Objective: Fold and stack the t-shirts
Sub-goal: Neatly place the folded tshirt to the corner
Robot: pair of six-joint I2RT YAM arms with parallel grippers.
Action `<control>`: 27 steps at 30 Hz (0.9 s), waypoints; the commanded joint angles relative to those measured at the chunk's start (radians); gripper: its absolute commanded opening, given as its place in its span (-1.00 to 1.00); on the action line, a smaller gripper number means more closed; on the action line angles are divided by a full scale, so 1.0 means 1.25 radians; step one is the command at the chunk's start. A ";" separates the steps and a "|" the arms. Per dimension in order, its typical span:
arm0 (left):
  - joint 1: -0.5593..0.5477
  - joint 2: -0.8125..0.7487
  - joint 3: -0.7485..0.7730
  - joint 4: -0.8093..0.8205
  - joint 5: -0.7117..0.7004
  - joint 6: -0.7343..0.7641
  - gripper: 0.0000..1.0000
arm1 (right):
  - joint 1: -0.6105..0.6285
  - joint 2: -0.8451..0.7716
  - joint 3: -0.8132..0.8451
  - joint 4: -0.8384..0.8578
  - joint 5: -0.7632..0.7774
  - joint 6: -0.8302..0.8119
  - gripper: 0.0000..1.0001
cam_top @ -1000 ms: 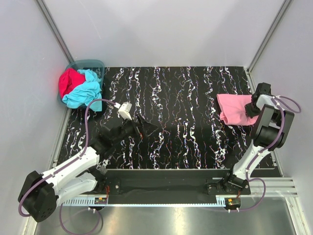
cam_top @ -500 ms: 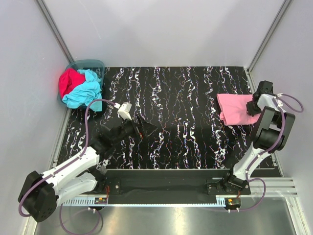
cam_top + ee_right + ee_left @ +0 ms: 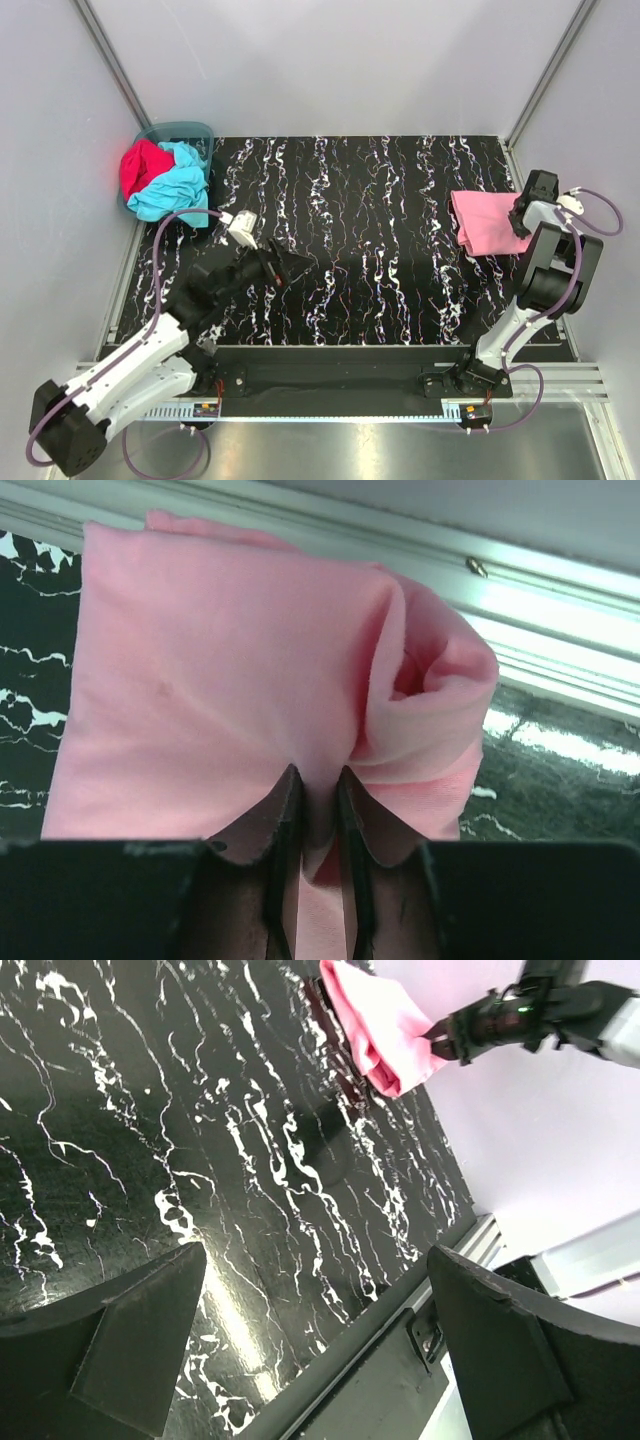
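- The left tool (image 3: 290, 266) hovers over the near-left part of the black worktop with white marble-like veins (image 3: 380, 240). Its two dark fingers (image 3: 140, 1345) are spread wide with nothing between them. Through the gap the left wrist view shows the veined surface.
- Further back, at the right edge of the worktop, lies the light pink cotton t-shirt (image 3: 483, 222), folded into a flat, roughly rectangular packet. It is well apart from the other two garments, which are on the far left.
- The right tool (image 3: 315, 780) is at the right-hand edge of that pink packet. Its fingers are drawn narrow and pinch a pucker of the pink cloth between them.
- In the right wrist view, the fabric to the left of the pinch lies smooth. To the right of it, the edge curls into a loose roll. Just beyond the shirt runs a pale metal rail (image 3: 540, 630) along the worktop's border.
- Farthest back, at the far-left corner, stands the teal plastic basket (image 3: 180, 128).
- The turquoise t-shirt (image 3: 170, 192) is crumpled in the basket and spills over its near rim toward the worktop.
- The crimson red t-shirt (image 3: 140, 165) is bunched on the basket's left side, touching the turquoise one.
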 commanded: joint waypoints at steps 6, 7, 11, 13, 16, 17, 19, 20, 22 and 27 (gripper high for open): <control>0.006 -0.068 0.053 -0.068 -0.009 0.029 0.97 | -0.011 -0.010 0.015 0.204 0.125 -0.149 -0.50; 0.006 -0.067 0.051 -0.070 -0.006 0.028 0.97 | -0.011 -0.019 -0.002 0.246 0.122 -0.170 -0.46; 0.006 -0.064 0.050 -0.065 -0.008 0.029 0.97 | -0.013 -0.035 -0.032 0.333 0.116 -0.228 -0.38; 0.006 -0.058 0.048 -0.056 -0.006 0.028 0.97 | -0.014 -0.029 -0.023 0.306 0.115 -0.218 -0.38; 0.006 -0.045 0.049 -0.050 0.001 0.023 0.97 | -0.016 -0.022 -0.029 0.284 0.101 -0.174 -0.34; 0.006 -0.043 0.046 -0.033 0.001 0.023 0.97 | -0.016 -0.018 -0.033 0.280 0.082 -0.165 -0.03; 0.006 -0.040 0.044 -0.032 0.000 0.024 0.98 | -0.016 -0.001 -0.027 0.224 0.073 -0.117 0.40; 0.006 -0.039 0.045 -0.028 0.000 0.023 0.97 | -0.014 0.001 -0.028 0.218 0.055 -0.110 0.54; 0.007 -0.036 0.045 -0.029 0.003 0.024 0.97 | -0.014 -0.003 -0.036 0.214 0.047 -0.094 0.58; 0.007 -0.043 0.032 -0.023 -0.001 0.018 0.98 | -0.014 -0.049 -0.043 0.197 0.039 -0.063 0.63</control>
